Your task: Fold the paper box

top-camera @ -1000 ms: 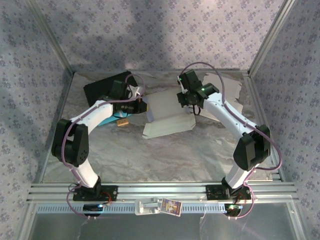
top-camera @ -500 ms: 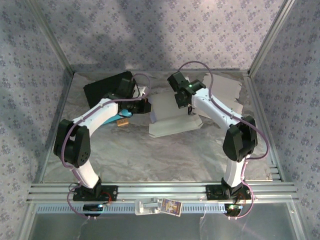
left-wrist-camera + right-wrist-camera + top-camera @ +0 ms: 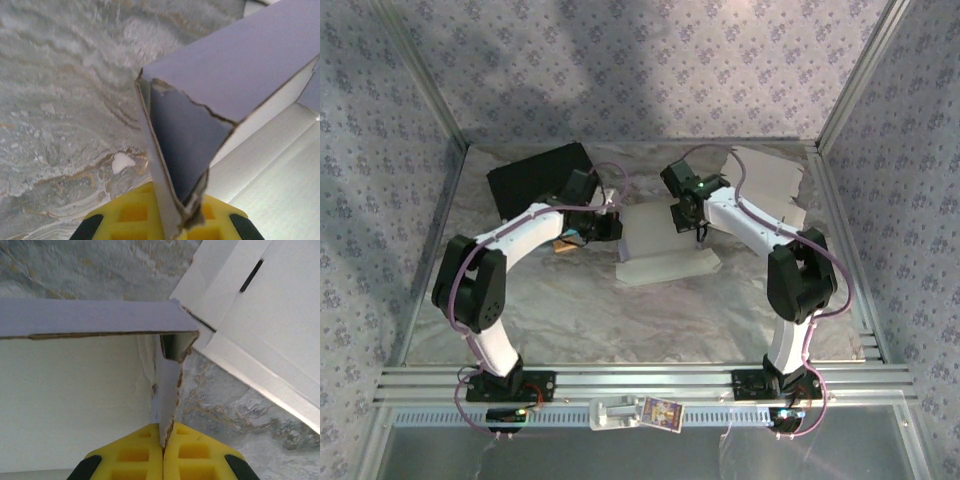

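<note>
box (image 3: 665, 250) is mid-table (image 3: 570, 310), towards the far side, between the two grippers, part folded: base held up off the surface, far wall standing

left gripper (image 3: 610, 228) is at the box's left end, jaws clamped on a side flap. The left wrist cam has the flap pinched between the yellow pads (image 3: 125, 217), standing upright with a ragged cut edge, meeting the wall at a corner

right gripper (image 3: 695, 222) is at the box's right end, also closed on a flap. In the right wrist cam the pads (image 3: 135, 452) are pressed together with the thin flap running up out of the seam to the wall's top edge, folded about square to the wall

flat sheet (image 3: 770, 180) lies far right, just right of the box; the right wrist cam shows a slot (image 3: 251, 275) cut in it. Can't tell if it touches the box

black slab (image 3: 530, 172) is far left, behind the left arm. Small brown block (image 3: 563, 244) is on the table by the left wrist. Card (image 3: 662, 412) is on the near rail, well apart from the box
</note>
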`<control>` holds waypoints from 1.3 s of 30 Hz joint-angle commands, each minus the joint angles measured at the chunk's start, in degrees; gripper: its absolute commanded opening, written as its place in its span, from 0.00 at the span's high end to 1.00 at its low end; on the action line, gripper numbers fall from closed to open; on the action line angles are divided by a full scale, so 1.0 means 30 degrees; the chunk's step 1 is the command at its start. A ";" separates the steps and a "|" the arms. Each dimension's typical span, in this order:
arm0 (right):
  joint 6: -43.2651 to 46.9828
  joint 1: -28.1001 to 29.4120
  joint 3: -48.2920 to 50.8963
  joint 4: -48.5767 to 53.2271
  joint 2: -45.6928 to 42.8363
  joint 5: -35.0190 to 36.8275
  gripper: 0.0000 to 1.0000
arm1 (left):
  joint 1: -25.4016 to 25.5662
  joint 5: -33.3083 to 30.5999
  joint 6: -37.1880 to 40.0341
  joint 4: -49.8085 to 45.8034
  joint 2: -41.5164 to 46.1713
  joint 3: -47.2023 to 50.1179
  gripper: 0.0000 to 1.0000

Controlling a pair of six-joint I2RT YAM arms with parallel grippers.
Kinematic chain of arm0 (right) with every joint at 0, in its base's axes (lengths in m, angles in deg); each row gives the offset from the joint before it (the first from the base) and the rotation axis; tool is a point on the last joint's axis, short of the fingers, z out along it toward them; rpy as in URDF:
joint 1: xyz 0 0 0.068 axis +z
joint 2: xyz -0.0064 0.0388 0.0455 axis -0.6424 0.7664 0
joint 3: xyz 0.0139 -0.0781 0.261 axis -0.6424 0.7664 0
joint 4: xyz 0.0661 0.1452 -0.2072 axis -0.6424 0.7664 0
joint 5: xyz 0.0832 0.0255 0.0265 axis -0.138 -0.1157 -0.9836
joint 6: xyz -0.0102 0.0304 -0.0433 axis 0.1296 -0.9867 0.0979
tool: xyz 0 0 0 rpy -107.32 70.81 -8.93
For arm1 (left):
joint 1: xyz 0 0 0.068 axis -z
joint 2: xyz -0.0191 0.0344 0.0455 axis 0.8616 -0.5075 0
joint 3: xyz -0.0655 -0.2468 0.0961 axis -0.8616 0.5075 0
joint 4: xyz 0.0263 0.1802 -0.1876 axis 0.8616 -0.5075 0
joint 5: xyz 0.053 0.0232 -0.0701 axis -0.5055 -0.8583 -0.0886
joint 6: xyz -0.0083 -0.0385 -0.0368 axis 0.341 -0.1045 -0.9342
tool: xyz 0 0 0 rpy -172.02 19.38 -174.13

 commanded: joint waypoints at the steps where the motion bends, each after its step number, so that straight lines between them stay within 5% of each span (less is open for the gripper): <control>1: -0.0281 -0.0013 0.1140 -0.0572 -0.0244 -0.0850 0.94 | 0.0422 -0.0894 -0.0288 0.0757 -0.0428 0.0383 1.00; 14: -0.0929 -0.0086 0.3590 -0.2322 -0.0337 -0.2103 0.83 | 0.1416 -0.4234 -0.0935 0.0867 -0.0147 0.1274 1.00; 39: -0.0918 -0.1022 0.3135 -0.3254 -0.0654 -0.2284 0.74 | 0.1650 -0.4163 -0.0451 0.0296 -0.0579 0.0590 1.00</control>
